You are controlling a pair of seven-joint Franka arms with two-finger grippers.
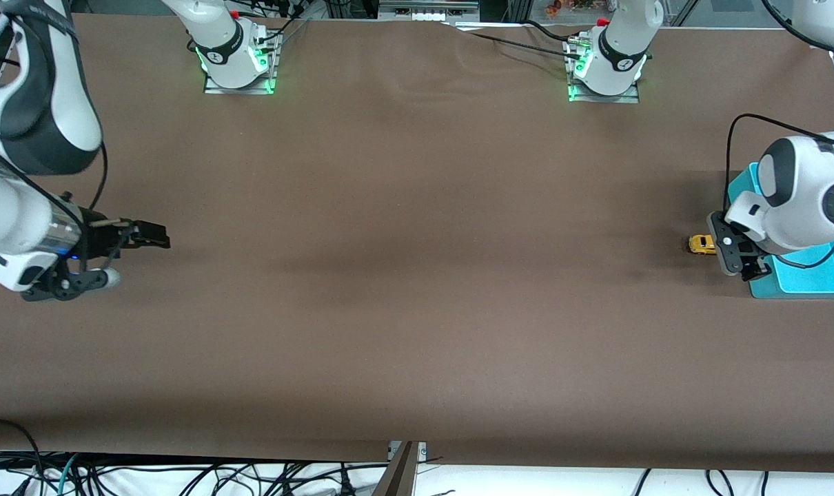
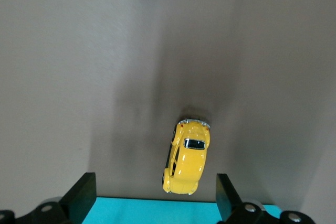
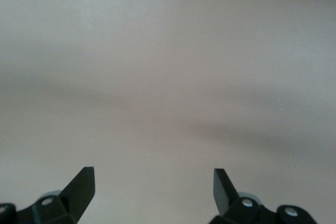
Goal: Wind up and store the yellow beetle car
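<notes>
Cloth (image 1: 417,289), brown and bare, is covering the table from the edge nearest the front camera all the way up to the two arm bases, leaving a broad open stretch across the middle with room on every side.

At the left arm's end, the car (image 1: 701,244) is sitting on the cloth, wheels down, just beside the edge of a turquoise tray (image 1: 803,279). In the left wrist view the car (image 2: 187,156) is lying with one end almost touching the tray's edge (image 2: 173,211), though whether they are actually meeting is hard to tell, and open cloth is spreading away from its other end. The left gripper (image 1: 734,258) is hovering over the tray's edge next to the car, its fingers (image 2: 81,195) spread wide and holding nothing; the car is showing in the gap between them but clear of both.

At the right arm's end, the right gripper (image 1: 151,236) is waiting over bare cloth, well apart from the car and the tray. Its fingers (image 3: 84,184) are likewise parted and empty, and the right wrist view is showing only unbroken cloth (image 3: 168,77) ahead of them.
</notes>
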